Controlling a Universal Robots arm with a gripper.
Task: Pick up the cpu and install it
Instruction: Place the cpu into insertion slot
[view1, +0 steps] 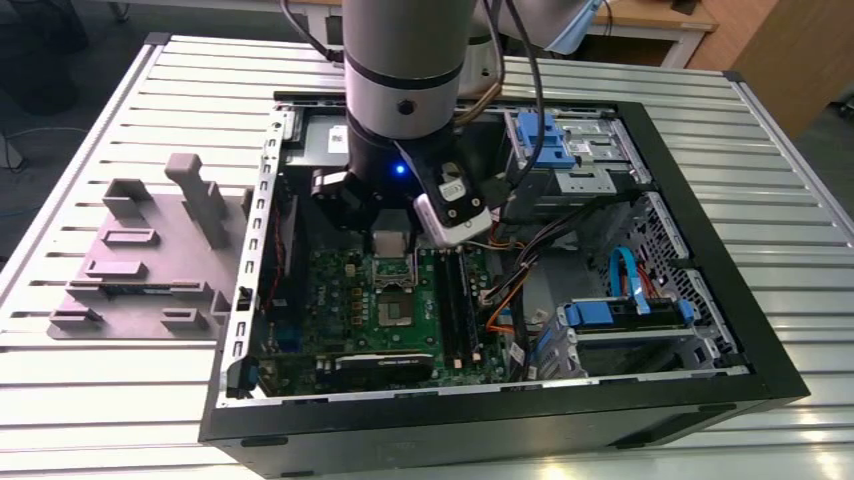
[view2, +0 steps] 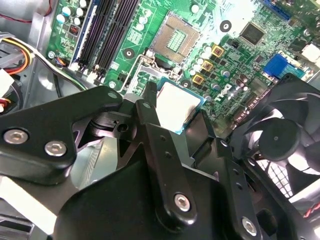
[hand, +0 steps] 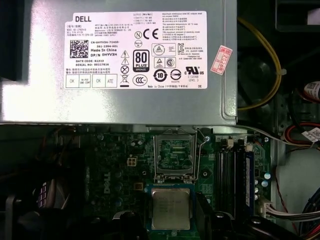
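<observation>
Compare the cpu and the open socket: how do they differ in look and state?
The cpu has a plain shiny silver top; the socket shows a grid of fine contacts in a dark frame. The cpu is held by the gripper above the green motherboard; the socket is fixed on that board and empty. Both are square.
</observation>
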